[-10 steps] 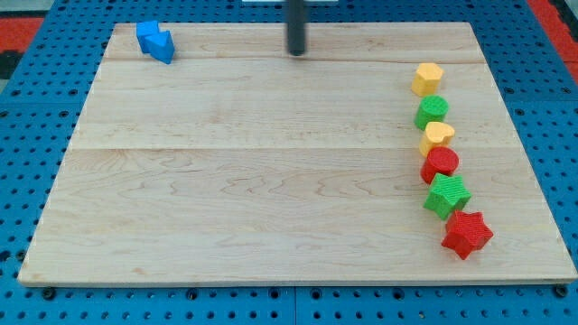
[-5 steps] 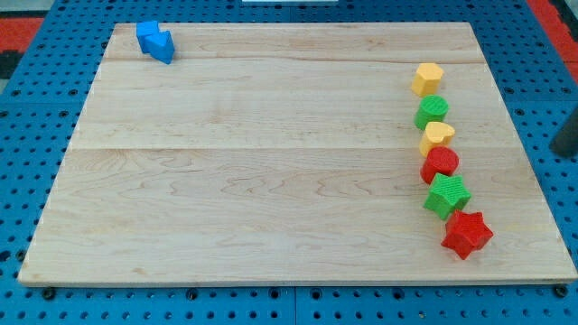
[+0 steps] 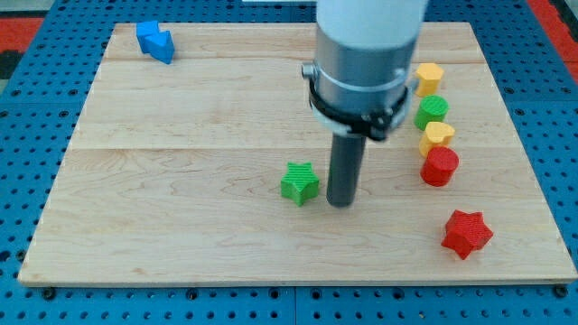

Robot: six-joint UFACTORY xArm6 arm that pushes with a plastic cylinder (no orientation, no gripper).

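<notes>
The tip [image 3: 340, 202] sat mid-board, just right of the green star [image 3: 299, 183], maybe touching, gripping nothing. Yellow [image 3: 428, 78], green [image 3: 432, 111], yellow [image 3: 437, 136], red [image 3: 439, 166] blocks lined the right; red star [image 3: 467, 234] below; blue block [image 3: 155, 41] top-left.

Pale wooden board [image 3: 181, 181] of jointed planks, blue perforated pegboard [image 3: 27, 162] surrounding it, red panels [image 3: 18, 23] at upper corners, even light

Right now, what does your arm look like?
A fat pale grey cylinder with a black band round its lower edge, then a straight dark rod underneath. My tip is the rod's blunt end, just to the view's right of the green star block.
</notes>
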